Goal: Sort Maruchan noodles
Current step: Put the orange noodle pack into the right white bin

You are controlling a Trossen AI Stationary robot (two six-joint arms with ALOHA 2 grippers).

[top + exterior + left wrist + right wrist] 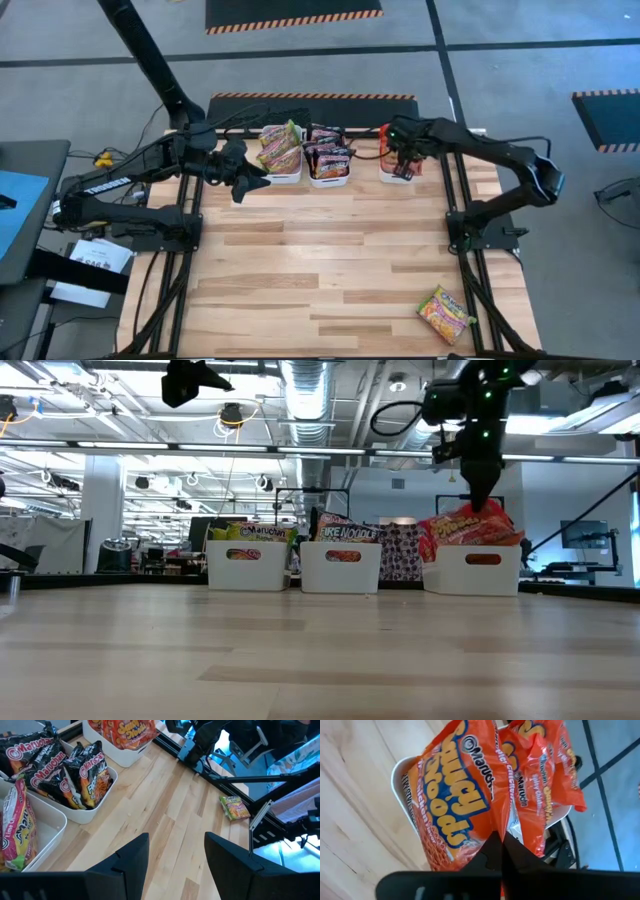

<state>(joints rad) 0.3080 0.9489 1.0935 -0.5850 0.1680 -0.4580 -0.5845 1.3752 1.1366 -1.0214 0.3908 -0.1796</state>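
- Nearest the low camera lies bare wooden table (300, 650); three white trays stand in a row along its far edge.
- Left tray (283, 175) holds green-yellow Maruchan packets (281, 148), standing on edge and leaning.
- Middle tray (329, 181) holds dark brown-black packets (327, 152), upright and crowded together.
- Right tray (473, 569) holds red packets (470, 800) — they stick up above its rim and tilt over one another.
- One green-yellow packet (446, 313) lies flat on its own at the table's front right corner, well apart from the trays; the left wrist view shows it too (235, 808), beside the table's dark frame.
- Right gripper (403, 160) hangs directly over the right tray, its fingers (495, 855) pressed together with no gap, their tips at the red packets; whether any wrapper is pinched between them cannot be told.
- Left gripper (176, 852) hovers above the table just beside the left tray, on the side away from the other trays — its two fingers stand partly open with nothing between them.
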